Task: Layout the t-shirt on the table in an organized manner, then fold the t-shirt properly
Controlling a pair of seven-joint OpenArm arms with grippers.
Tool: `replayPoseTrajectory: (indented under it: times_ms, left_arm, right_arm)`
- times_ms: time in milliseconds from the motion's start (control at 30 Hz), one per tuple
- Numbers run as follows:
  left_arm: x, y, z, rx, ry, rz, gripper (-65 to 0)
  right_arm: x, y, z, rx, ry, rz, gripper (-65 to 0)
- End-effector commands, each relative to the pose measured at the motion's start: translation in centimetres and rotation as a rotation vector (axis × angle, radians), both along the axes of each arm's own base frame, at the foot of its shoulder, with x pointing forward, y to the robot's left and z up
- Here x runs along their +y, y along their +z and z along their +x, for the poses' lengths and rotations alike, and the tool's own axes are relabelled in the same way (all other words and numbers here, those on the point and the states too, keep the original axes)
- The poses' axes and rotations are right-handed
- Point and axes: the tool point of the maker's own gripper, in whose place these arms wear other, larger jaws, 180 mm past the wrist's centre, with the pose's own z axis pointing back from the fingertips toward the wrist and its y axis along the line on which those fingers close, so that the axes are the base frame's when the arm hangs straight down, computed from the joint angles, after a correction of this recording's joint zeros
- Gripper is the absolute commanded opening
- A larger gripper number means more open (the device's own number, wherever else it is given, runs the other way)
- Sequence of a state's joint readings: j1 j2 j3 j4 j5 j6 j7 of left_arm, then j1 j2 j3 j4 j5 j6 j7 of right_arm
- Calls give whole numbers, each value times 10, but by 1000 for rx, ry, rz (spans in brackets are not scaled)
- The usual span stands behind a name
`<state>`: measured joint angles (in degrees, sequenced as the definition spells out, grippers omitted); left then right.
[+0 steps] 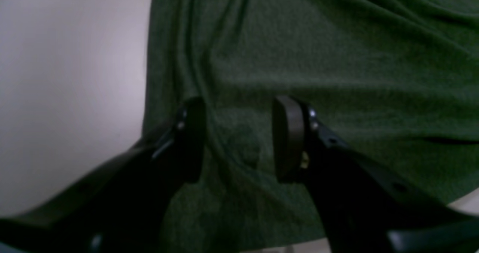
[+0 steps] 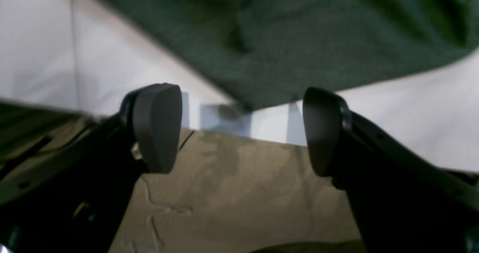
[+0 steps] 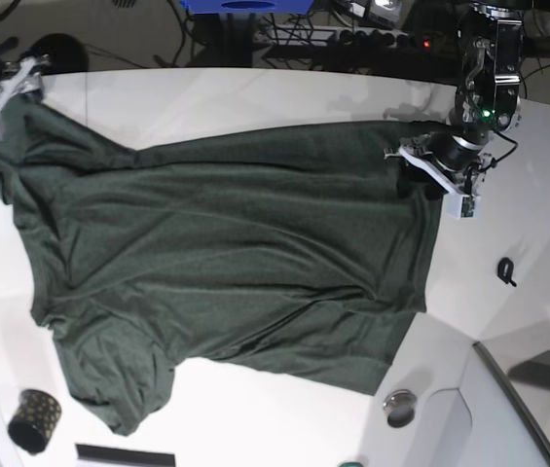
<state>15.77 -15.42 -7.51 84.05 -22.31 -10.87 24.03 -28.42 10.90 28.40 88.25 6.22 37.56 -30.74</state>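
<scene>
The large dark green soft-fabric t-shirt (image 3: 226,263) lies spread across the broad white smooth desk (image 3: 508,204), mostly flat but creased. In the base view one straight edge lies at the right, a sleeve reaches toward the bottom left, and the other sleeve end trails off the desk's left side.

The left claw (image 1: 239,139) sits over the shirt's upper right corner in the base view, just inside the fabric's edge. In its wrist view the two dark pads stand moderately apart with wrinkled green cloth lying between and beneath them; nothing is pinched. Bare desk shows to the left of the pads, and the shirt's edge runs just beside the left-hand finger (image 1: 192,139).

The right claw (image 2: 241,129) is at the far upper left of the base view, near the shirt's shoulder at the desk's rim. Its pads are spread wide and empty. In its wrist view the shirt's edge lies just beyond the fingertips, apart from them, with a strip of white desk and the desk's edge between, and tan floor (image 2: 239,193) below.

A small black gold-dotted cup (image 3: 34,420) stands near the lower left sleeve, just apart from it.
</scene>
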Motion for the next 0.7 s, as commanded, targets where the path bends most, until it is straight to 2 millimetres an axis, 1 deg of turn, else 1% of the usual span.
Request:
replayPoseTrajectory:
  times_ms: [0,67,133,233,333,400,433,467,500,567,600,667]
  left_arm:
    - [3,11,8,-42,-4,6,-367]
    - [3,11,8,-42,-4,6,-367]
    - [4,11,8,-42,-5,9,-367]
    - [6,11,8,-42,-7,13,-367]
    - [6,11,8,-42,-5,14,-367]
    - [13,13,8,-43,4,24,-367]
    - [18,14,9,-47,18,25,-367]
    - [23,16,9,-52,32,28,-367]
    - [27,17,10,-57,45,31,-367]
    - [33,19,10,-62,59,35,-367]
    - [35,20,10,-64,65,37,-367]
    - [38,20,10,-64,71,39,-367]
  right_arm:
    - [2,10,7,-39,26,0,-176]
    - [10,8,8,-36,49,9,-176]
    - [14,5,8,-29,55,18,-176]
    - [12,-2,8,-16,37,28,-176]
    - [9,-12,2,15,22,39,-177]
    - [7,-17,0,31,16,42,-179]
    - [3,-18,-1,38,26,25,-197]
    - [-1,-19,-1,41,36,4,-233]
    - [-1,-22,-3,50,44,-8,-285]
    - [-2,-28,-9,84,64,-37,-416]
    - [-3,-28,-8,88,72,-51,-485]
    - [2,-30,-11,99,82,-61,-615]
